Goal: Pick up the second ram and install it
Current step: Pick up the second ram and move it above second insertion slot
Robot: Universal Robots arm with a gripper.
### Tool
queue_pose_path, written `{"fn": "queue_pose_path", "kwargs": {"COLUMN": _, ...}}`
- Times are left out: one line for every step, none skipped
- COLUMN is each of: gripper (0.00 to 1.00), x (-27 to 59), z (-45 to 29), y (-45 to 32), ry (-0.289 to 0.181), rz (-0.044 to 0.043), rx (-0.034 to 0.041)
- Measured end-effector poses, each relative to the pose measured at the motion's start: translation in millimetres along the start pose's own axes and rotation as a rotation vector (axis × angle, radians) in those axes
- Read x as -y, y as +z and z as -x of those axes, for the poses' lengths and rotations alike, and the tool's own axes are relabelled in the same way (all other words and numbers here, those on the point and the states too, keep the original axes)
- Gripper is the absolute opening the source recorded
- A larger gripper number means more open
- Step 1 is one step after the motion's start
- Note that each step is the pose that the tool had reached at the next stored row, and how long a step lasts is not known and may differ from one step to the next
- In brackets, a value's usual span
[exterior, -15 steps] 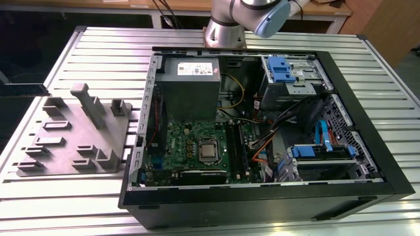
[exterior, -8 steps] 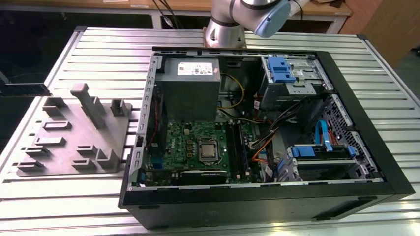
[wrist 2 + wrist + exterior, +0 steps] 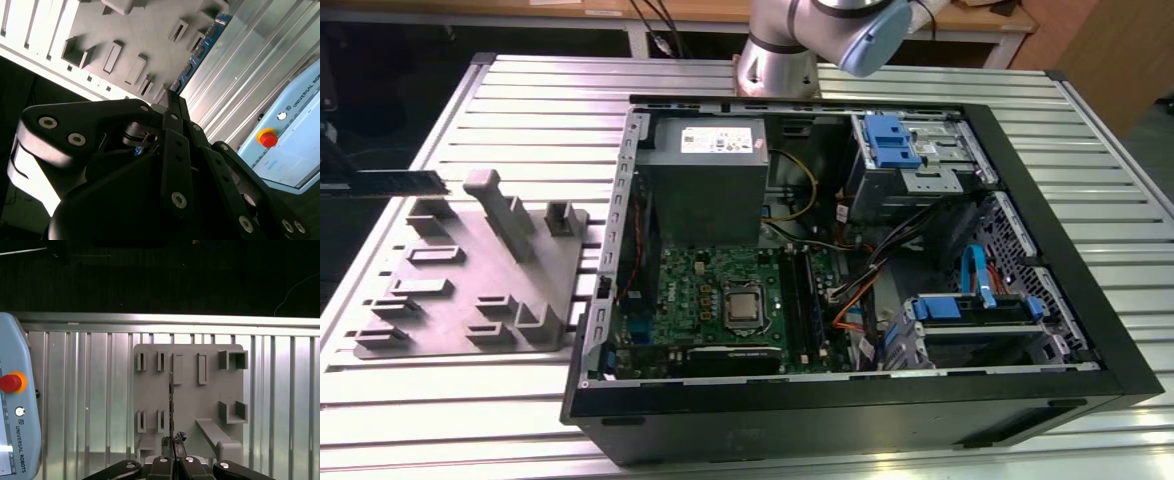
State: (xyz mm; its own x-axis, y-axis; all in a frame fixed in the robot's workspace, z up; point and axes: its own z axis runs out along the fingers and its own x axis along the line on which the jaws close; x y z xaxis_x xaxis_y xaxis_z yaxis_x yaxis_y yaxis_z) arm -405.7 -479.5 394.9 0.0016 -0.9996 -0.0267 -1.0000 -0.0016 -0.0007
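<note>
Slatted metal table (image 3: 454, 400) carries an open computer case (image 3: 854, 420) lying on its side, motherboard (image 3: 707, 290) exposed. A grey fixture plate (image 3: 454, 290) sits beside the case, toward the exterior view's left.

Arm (image 3: 787, 40): base stands at the far edge of the table behind the case, and the upper links run out of the top of the exterior view. The tool end enters at the exterior view's left edge, well apart from the case and above the table near the plate.

Teach pendant (image 3: 20, 415) lies on the slats near the plate.

Gripper (image 3: 174, 459): fingers (image 3: 161, 462) closed flat against both faces of the second ram (image 3: 403, 183), clamping it partway along its length. The stick is airborne, clear of the plate's holders, and roughly level in the exterior view. It is edge-on over the plate in the first wrist view. In the second wrist view its blue board projects past the fingertips.
</note>
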Motion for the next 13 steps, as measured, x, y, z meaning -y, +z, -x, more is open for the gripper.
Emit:
{"fn": "queue_pose_path", "kwargs": {"gripper": 0.08, "x": 3.3, "z": 0.0, "y": 0.0, "ry": 0.0, "rz": 0.0, "rx": 0.0}}
{"fn": "queue_pose_path", "kwargs": {"gripper": 0.08, "x": 6.8, "z": 0.0, "y": -0.1, "ry": 0.0, "rz": 0.0001, "rx": -0.0001}}
{"fn": "queue_pose_path", "kwargs": {"gripper": 0.08, "x": 10.2, "z": 0.0, "y": -0.1, "ry": 0.0, "rz": 0.0002, "rx": -0.0001}}
{"fn": "queue_pose_path", "kwargs": {"gripper": 0.08, "x": 13.5, "z": 0.0, "y": 0.0, "ry": 0.0, "rz": 0.0, "rx": 0.0}}
{"fn": "queue_pose_path", "kwargs": {"gripper": 0.08, "x": 17.1, "z": 0.0, "y": 0.0, "ry": 0.0, "rz": 0.0, "rx": 0.0}}
{"fn": "queue_pose_path", "kwargs": {"gripper": 0.08, "x": 20.7, "z": 0.0, "y": 0.0, "ry": 0.0, "rz": 0.0, "rx": 0.0}}
{"fn": "queue_pose_path", "kwargs": {"gripper": 0.08, "x": 24.2, "z": 0.0, "y": -0.1, "ry": 0.0, "rz": 0.0001, "rx": -0.0001}}
{"fn": "queue_pose_path", "kwargs": {"gripper": 0.08, "x": 27.7, "z": -0.1, "y": 0.0, "ry": 0.0, "rz": 0.0, "rx": 0.0}}
{"fn": "queue_pose_path", "kwargs": {"gripper": 0.08, "x": 31.2, "z": 0.0, "y": 0.1, "ry": 0.001, "rz": 0.0, "rx": 0.0}}
{"fn": "queue_pose_path", "kwargs": {"gripper": 0.08, "x": 35.0, "z": -0.1, "y": 0.0, "ry": 0.001, "rz": 0.0, "rx": 0.0}}
{"fn": "queue_pose_path", "kwargs": {"gripper": 0.08, "x": 38.5, "z": -0.1, "y": 0.0, "ry": 0.001, "rz": 0.0, "rx": -0.0001}}
{"fn": "queue_pose_path", "kwargs": {"gripper": 0.08, "x": 42.0, "z": -0.1, "y": 0.0, "ry": 0.001, "rz": 0.0001, "rx": -0.0001}}
{"fn": "queue_pose_path", "kwargs": {"gripper": 0.08, "x": 45.5, "z": -0.1, "y": 0.1, "ry": 0.001, "rz": 0.0, "rx": -0.0001}}
